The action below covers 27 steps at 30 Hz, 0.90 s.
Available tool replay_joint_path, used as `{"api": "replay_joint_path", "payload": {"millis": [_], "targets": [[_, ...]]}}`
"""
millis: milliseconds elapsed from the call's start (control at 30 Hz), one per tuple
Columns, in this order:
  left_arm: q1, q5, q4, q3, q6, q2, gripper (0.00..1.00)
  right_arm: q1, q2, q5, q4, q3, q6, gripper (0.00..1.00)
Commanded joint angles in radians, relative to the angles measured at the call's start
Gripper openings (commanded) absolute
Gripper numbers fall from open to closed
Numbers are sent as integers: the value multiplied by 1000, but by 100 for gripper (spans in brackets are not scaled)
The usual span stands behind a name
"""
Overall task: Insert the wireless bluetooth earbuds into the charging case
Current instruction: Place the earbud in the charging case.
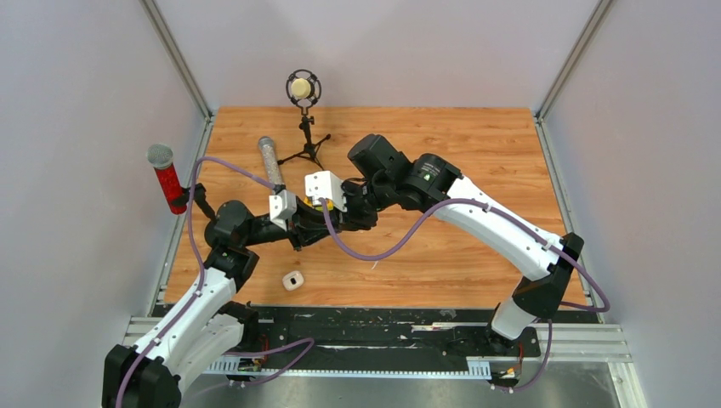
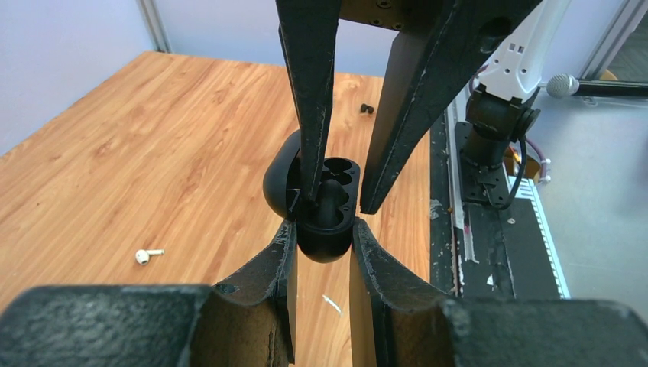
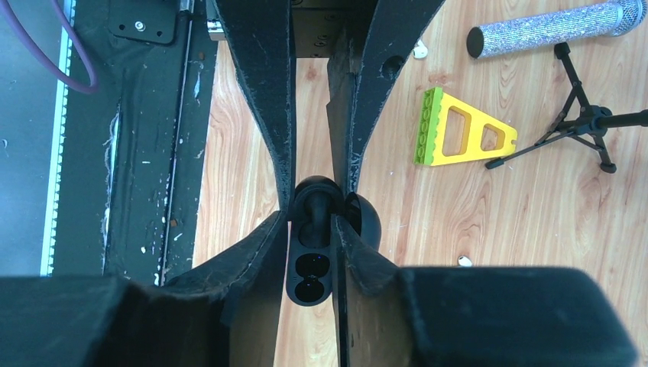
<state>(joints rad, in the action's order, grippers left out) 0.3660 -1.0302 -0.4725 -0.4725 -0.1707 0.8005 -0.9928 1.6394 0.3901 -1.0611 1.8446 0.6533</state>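
The white charging case (image 1: 293, 280) lies shut on the wood near the front edge, apart from both grippers. My left gripper (image 2: 322, 243) is shut on the rounded end of a small black oval case (image 2: 330, 200), open, with dark wells and its lid folded to the side. My right gripper (image 3: 312, 222) reaches in from the opposite side, its fingers parted at the same black case (image 3: 309, 275), with a dark stem-shaped piece between them. One white earbud (image 2: 147, 254) lies loose on the table. Two white specks, likely earbuds, show in the right wrist view (image 3: 464, 261), (image 3: 419, 52).
A yellow and green triangular brick piece (image 3: 458, 138) and a glittery silver microphone (image 1: 270, 160) lie behind the grippers. A small tripod microphone (image 1: 303, 93) stands at the back. A red microphone (image 1: 168, 178) stands at the left edge. A black strip (image 1: 383, 327) runs along the near edge.
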Motion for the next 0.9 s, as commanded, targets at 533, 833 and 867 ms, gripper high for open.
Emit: {"api": "replay_joint_path", "payload": {"millis": [533, 833, 867], "targets": [[1, 19, -25, -45, -32, -16, 0, -2, -52, -9, 59, 19, -34, 46], [1, 45, -21, -41, -47, -14, 0, 0, -83, 19, 66, 19, -45, 48], [1, 53, -18, -41, -51, -14, 0, 1, -90, 21, 72, 18, -50, 48]]}}
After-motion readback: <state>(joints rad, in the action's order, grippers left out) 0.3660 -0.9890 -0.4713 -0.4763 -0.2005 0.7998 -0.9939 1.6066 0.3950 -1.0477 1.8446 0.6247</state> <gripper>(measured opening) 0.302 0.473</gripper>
